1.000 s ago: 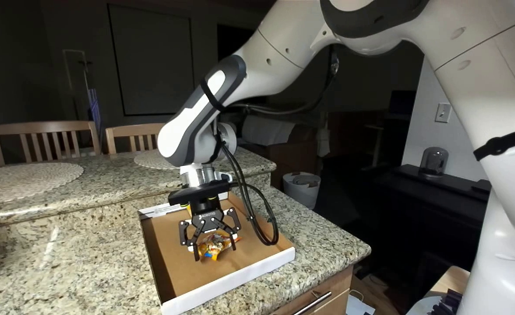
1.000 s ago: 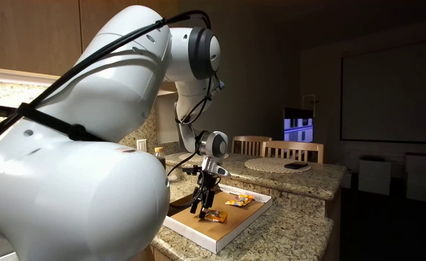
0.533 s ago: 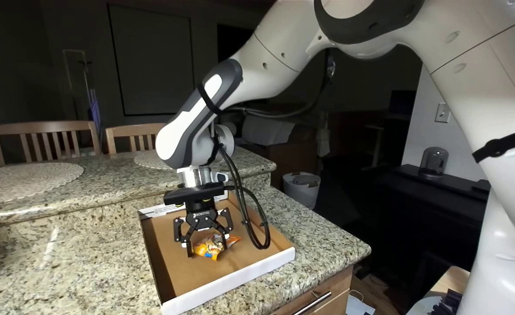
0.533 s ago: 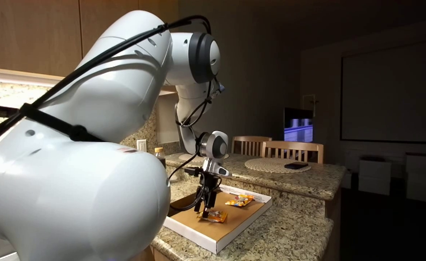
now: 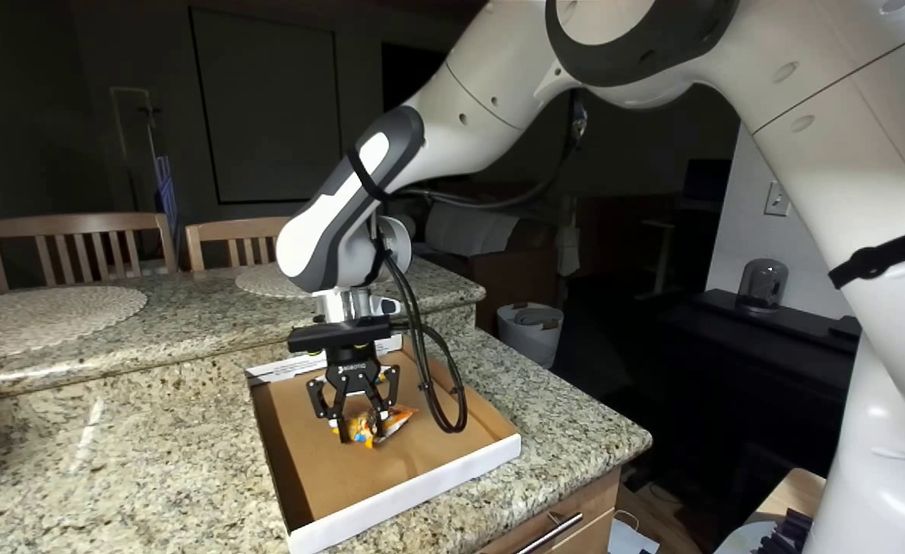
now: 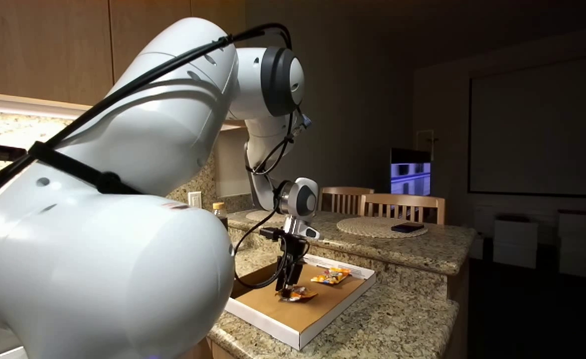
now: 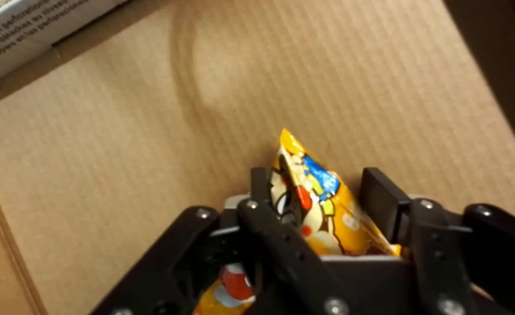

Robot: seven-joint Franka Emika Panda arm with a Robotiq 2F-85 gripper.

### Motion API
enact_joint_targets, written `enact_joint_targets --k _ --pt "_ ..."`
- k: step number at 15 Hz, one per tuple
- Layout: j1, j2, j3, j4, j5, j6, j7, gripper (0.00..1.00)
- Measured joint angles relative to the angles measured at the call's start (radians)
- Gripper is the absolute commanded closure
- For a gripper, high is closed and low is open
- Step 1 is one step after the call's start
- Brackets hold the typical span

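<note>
My gripper is lowered into a shallow white-edged cardboard box with a brown floor. Its fingers are partly closed around a shiny orange snack packet with cartoon print. In the wrist view the packet bulges up as a ridge between the fingers; it touches the left finger, and a narrow gap shows beside the upper right finger. A second orange packet lies flat near the far wall. More orange-red wrapper shows below the left finger in the wrist view; I cannot tell which packet it belongs to.
The box sits on a granite counter. A raised granite ledge with woven placemats and a dark phone runs behind it. A bottle stands behind the arm. Wooden chairs are beyond.
The fingers have drawn closer together around the packet, which has crumpled and tilted. The gripper shifted left, then slightly back to the right and lower. The box has nudged slightly.
</note>
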Motion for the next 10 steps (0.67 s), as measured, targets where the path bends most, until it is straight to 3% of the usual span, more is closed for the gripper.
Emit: enact_joint_targets --k 3,6,10 --pt "0.000 0.000 -0.002 0.007 0.003 0.001 0.002 0.93" --pt "-0.001 0.000 -0.009 0.007 0.016 0.002 0.002 0.98" --pt "-0.011 0.000 -0.011 0.007 0.045 0.001 0.002 0.96"
